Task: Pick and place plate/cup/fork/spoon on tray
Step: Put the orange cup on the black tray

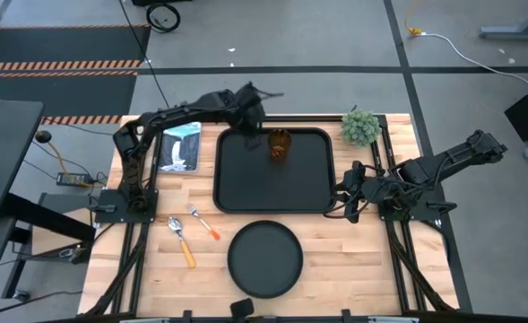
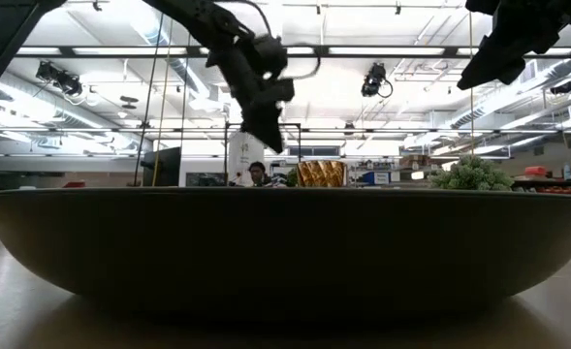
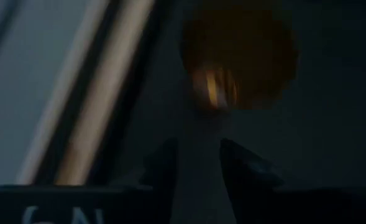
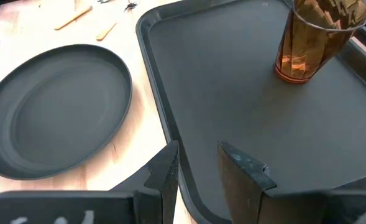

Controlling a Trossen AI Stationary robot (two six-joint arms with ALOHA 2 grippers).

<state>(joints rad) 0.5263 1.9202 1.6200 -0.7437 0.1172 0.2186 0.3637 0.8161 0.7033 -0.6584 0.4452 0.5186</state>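
The amber cup [image 1: 280, 144] stands upright on the black tray [image 1: 246, 184], near the tray's far edge; it also shows in the right wrist view [image 4: 313, 40]. My left gripper [image 1: 251, 128] hangs open above the tray's far left part, just left of the cup and apart from it [image 2: 266, 136]. My right gripper [image 1: 345, 194] is open and empty over the tray's right rim [image 4: 198, 149]. The round black plate [image 1: 264, 260] lies on the table in front of the tray. The fork [image 1: 204, 223] and the spoon [image 1: 182, 241] lie on the table left of the plate.
A blue-white picture card [image 1: 181, 148] lies left of the tray. A small green plant [image 1: 360, 126] stands at the table's far right. Bare wood shows right of the plate, toward the near right corner. A person shows far off in the room [image 2: 257, 174].
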